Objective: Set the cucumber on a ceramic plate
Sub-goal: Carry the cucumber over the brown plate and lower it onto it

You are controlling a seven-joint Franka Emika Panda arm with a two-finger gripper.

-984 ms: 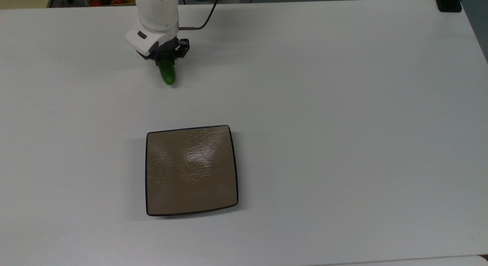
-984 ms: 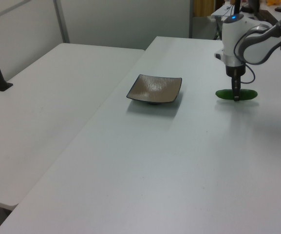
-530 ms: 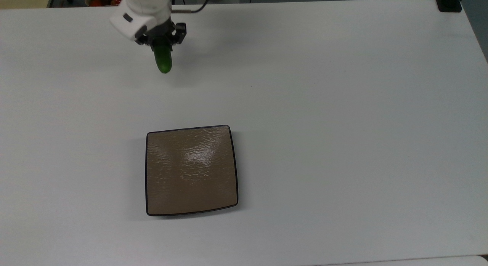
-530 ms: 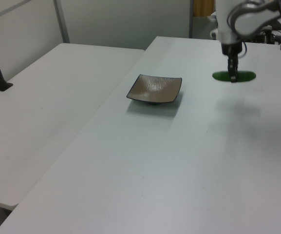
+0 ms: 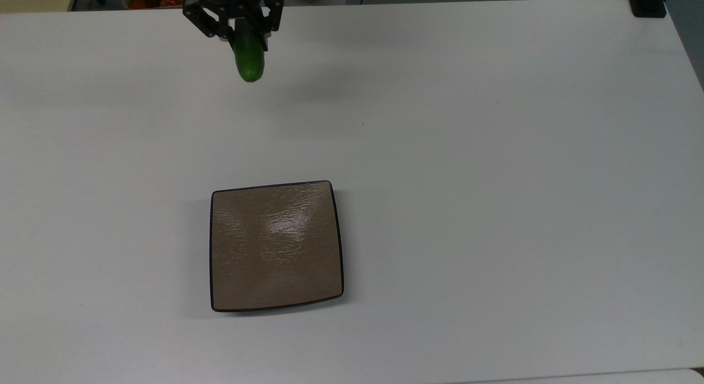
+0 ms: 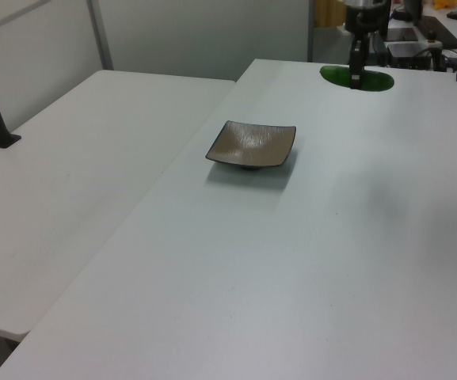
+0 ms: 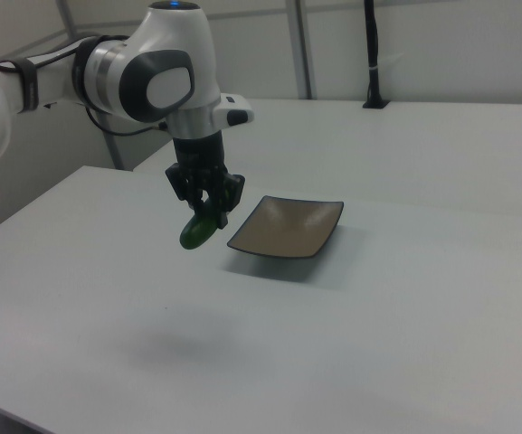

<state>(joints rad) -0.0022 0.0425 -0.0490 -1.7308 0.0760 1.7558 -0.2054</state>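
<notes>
A wide white surface (image 5: 495, 153) carries the scene, with a second pale table beside it at the left view's left. The hand (image 7: 204, 206) is clenched on the cucumber (image 7: 197, 231), gripping it near its middle and holding it level in the air, well above the surface. A second ago the cucumber lay low by the surface; since then it has been lifted high and carried toward the top view's upper edge, where the hand (image 5: 236, 21) and cucumber (image 5: 249, 62) now sit. The right view shows the clear gap beneath the cucumber and a faint shadow on the surface below; the left view shows the cucumber's (image 6: 357, 77) full length side-on. The ceramic plate (image 5: 275, 245) stands bare, well apart from the hand, unmoved. A black post stands at the left view's far left; nothing lies between hand and plate
</notes>
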